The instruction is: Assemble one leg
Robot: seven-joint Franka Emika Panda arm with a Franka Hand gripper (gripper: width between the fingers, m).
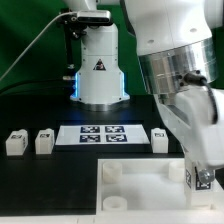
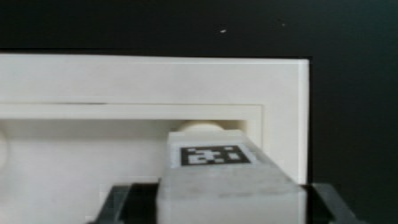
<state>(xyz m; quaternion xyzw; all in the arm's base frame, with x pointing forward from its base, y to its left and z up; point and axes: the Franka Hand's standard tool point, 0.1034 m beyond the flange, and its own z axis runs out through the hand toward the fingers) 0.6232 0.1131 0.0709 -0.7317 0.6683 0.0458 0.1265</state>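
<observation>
- The leg [image 2: 221, 178]: held in the gripper [image 2: 222, 205], tag face toward the wrist camera. Its tip is right at a round corner socket [image 2: 205, 128] of the tabletop [image 2: 107, 90]. In the exterior view it is at about 4 o'clock, at that corner of the tabletop.
- Step in hand, as I judge it: seating the leg in the socket or screwing it in. I would keep the leg square to the tabletop, make sure the tip is seated and only then turn it slowly. I cannot tell whether the tip already touches the socket.
- Tool: jaws drawn in to the leg's width, the dark fingers [image 2: 125, 203] pressing both flanks. It grips the leg alone and shows no contact with the tabletop.
- Surroundings, exterior view: two loose legs [image 1: 14, 142] [image 1: 44, 142] stand at 9 o'clock of the marker board [image 1: 105, 133], and a third leg [image 1: 160, 138] stands at its 3 o'clock.
</observation>
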